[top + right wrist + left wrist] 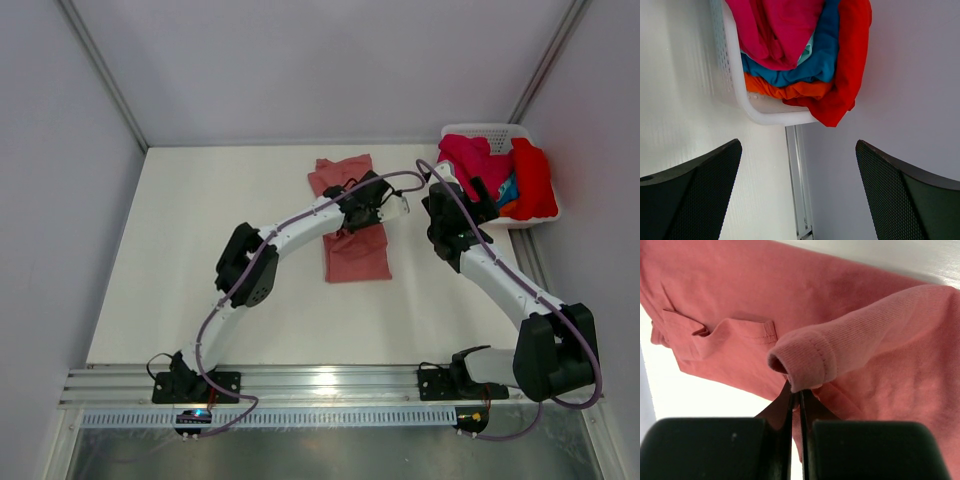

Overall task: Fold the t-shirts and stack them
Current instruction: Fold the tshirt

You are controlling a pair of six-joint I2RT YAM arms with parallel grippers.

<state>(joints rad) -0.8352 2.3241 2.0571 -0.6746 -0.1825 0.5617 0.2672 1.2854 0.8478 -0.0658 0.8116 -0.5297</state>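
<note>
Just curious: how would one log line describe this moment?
left gripper: shut on salmon t-shirt | right gripper: open, facing white basket

Nothing legible appeared in any view. The salmon t-shirt carried no readable print or tag. The t-shirts heaped in the white basket, at two o'clock on the table, showed plain colours only.

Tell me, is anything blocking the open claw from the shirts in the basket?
Nothing visible does. The open right gripper faces the white basket across bare table. The red shirt hangs over its rim, and the magenta shirt lies on top, uncovered.
</note>
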